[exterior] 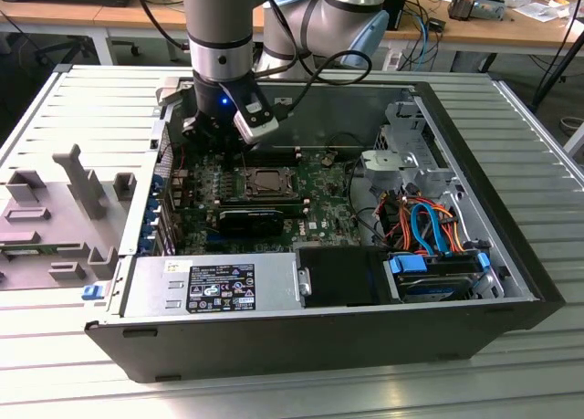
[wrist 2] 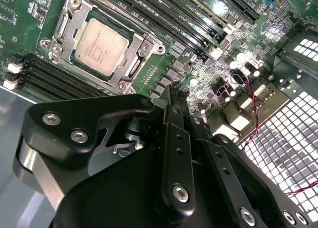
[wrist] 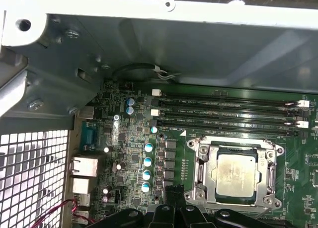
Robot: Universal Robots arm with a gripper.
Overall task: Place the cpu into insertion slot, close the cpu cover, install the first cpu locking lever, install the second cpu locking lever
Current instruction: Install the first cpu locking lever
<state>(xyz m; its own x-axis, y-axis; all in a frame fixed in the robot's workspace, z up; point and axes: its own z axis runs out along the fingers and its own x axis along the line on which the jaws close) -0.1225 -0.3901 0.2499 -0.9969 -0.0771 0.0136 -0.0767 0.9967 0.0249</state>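
Observation:
The cpu lies flat in the insertion slot on the green motherboard, its dull silver top showing in both wrist views and in the exterior view. The cpu cover is down flat around the chip, framing it. My gripper hovers above the board beside the socket, toward the case's rear wall, touching neither chip nor cover. Its black fingers are pressed together with nothing between them. In the exterior view the gripper hangs at the board's far corner, on that view's left.
Long black memory slots run next to the socket. A black heatsink block sits in front of it. The power supply, the drive cage with cables and the perforated rear wall close in the board. A grey fixture lies outside the case.

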